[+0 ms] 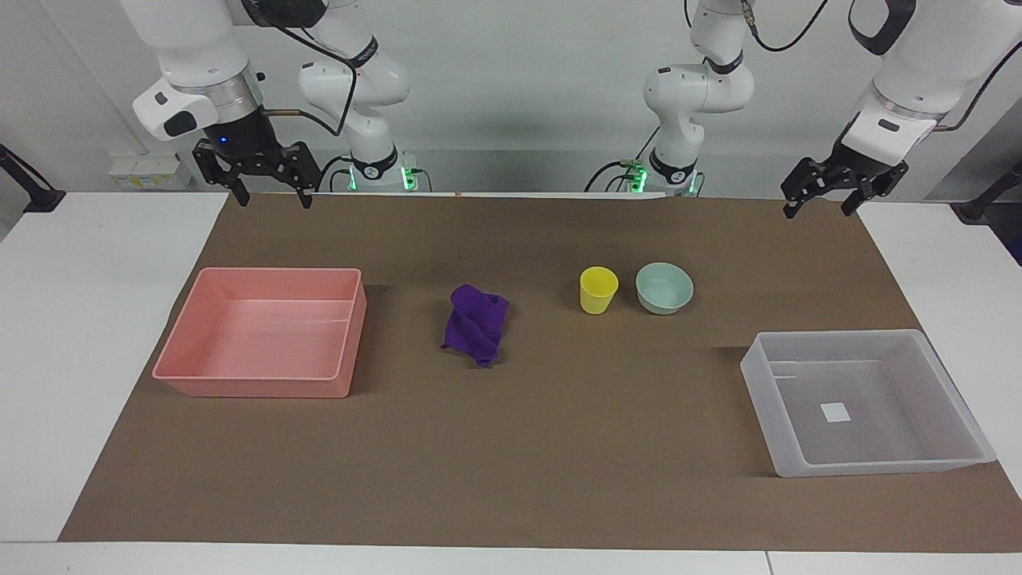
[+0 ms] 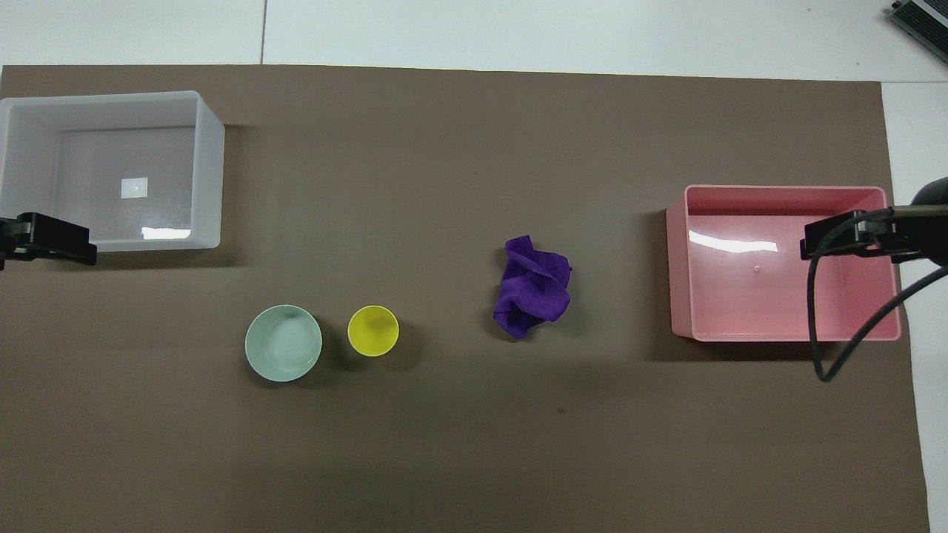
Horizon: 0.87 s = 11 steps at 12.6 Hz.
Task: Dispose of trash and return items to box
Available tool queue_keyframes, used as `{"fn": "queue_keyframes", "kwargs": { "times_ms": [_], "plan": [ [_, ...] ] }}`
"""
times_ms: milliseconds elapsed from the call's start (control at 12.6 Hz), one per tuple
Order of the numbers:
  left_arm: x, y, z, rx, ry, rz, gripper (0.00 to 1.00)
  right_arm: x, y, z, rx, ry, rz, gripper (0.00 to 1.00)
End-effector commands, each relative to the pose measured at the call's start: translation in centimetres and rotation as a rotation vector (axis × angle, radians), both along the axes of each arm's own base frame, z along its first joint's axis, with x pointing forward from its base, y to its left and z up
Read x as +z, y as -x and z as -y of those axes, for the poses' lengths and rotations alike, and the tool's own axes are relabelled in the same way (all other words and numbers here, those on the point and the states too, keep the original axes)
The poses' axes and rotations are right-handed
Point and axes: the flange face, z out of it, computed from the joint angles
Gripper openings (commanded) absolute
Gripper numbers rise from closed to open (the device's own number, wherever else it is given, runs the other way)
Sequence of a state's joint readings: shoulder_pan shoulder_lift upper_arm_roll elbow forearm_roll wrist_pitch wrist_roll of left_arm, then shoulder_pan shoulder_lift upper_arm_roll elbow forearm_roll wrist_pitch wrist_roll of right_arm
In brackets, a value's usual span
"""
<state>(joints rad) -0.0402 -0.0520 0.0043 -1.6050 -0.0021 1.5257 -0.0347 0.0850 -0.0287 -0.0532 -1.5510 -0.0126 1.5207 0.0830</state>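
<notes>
Facing view: both arms wait up high at the two ends of the brown mat (image 1: 511, 447), and nothing has been picked up yet.

Purple cloth (image 1: 476, 323): this is the trash. It lies crumpled on the mat, between the pink tray (image 1: 263, 387) and the yellow cup (image 1: 598, 290). It looks soft and light. It should squash and droop when lifted. A good place to pinch is a raised fold at the top of the heap.

Yellow cup: it stands upright, just beside the green bowl (image 1: 664, 288), not touching it. It looks light, hard and smooth, so it may slip. Squeezing it across the sides, or pinching the rim, should work.

Green bowl: it sits toward the left arm's end of the table. It is shallow and stiff. The rim is the best place to grab.

Clear box (image 1: 754, 363): it has nothing in it but a small white sticker (image 1: 836, 412). It is farther from the robots than the cup and bowl.

Right gripper (image 1: 271, 196): it hangs pointing down over the mat's edge, at the pink tray's end. Its fingers are spread wide and hold nothing.

Left gripper (image 1: 820, 209): it hangs pointing down over the mat's side edge at the clear box's end. Its fingers are apart too, with nothing in them.
</notes>
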Motion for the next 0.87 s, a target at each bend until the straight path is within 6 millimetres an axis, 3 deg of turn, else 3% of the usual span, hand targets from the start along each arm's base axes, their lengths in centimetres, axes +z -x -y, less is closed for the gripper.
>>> {"fn": "queue_keyframes", "kwargs": {
  "times_ms": [0,396,712,791],
  "plan": [
    [0.0,0.3,0.2,0.001,0.011,-0.01,1.0,0.5,0.4,-0.2,0.009,-0.02,0.001,1.0],
    [-0.5,0.2,-0.1,0.002,0.013,-0.024,1.0,0.1,0.7,-0.3,-0.049,-0.029,-0.007,1.0],
    [-4.6,-0.2,0.7,0.001,0.005,-0.166,1.0,-0.6,0.7,-1.7,-0.009,-0.036,0.022,1.0],
    [-6.5,0.2,0.8,-0.002,0.003,-0.207,1.0,-1.0,0.7,-1.8,-0.01,-0.037,0.038,1.0]
  ]
}}
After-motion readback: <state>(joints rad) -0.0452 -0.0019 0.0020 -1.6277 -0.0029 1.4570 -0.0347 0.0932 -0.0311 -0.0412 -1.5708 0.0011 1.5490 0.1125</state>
